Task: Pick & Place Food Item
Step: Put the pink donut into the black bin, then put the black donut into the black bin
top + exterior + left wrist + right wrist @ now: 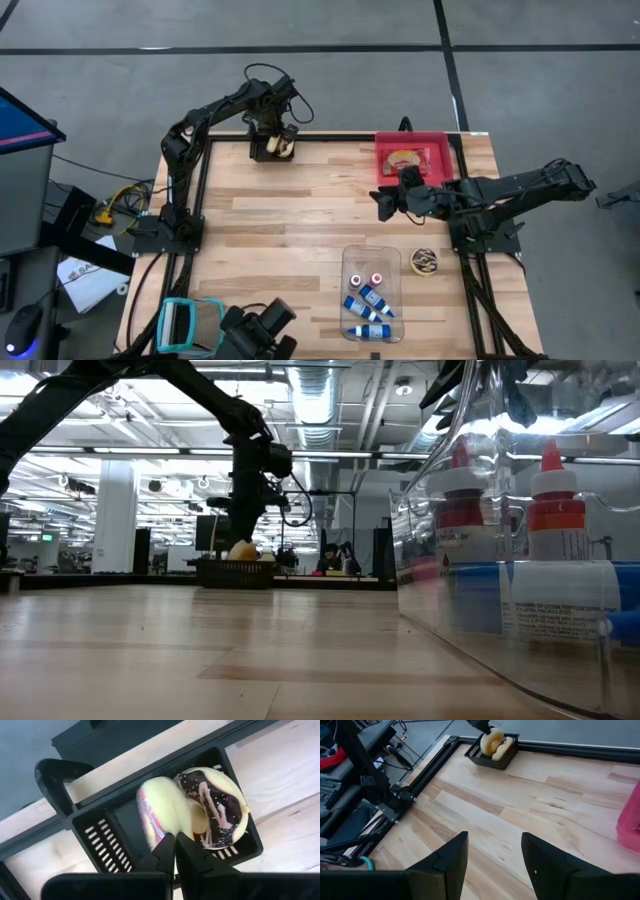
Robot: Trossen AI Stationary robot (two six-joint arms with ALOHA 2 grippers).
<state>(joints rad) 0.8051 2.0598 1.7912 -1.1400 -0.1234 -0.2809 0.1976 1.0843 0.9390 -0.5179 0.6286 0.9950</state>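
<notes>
A black slotted basket (107,837) stands at the table's far left edge (262,152). In it lies a chocolate-glazed donut (220,812). Beside that one, a pale yellow donut with pink icing (162,812) stands on edge. My left gripper (175,845) points down over the basket and is shut on the pale donut; in the right wrist view that donut (492,741) shows as an upright ring under the gripper. My right gripper (383,207) waits open above the table's right half, in front of a red tray (440,150). My left gripper pinches the pale donut's rim (167,831) between its two fingertips, coming from above and pointing down. The donut stands on edge below the fingers, inside the basket, next to the glazed donut. Whether it is clear of the basket floor I cannot tell.
The red tray holds a red packet with a food picture on it. A clear tub (370,290) with small red- and blue-capped bottles stands near the front edge, a small round object (425,262) to its right. Bare wood lies between basket and tray.
</notes>
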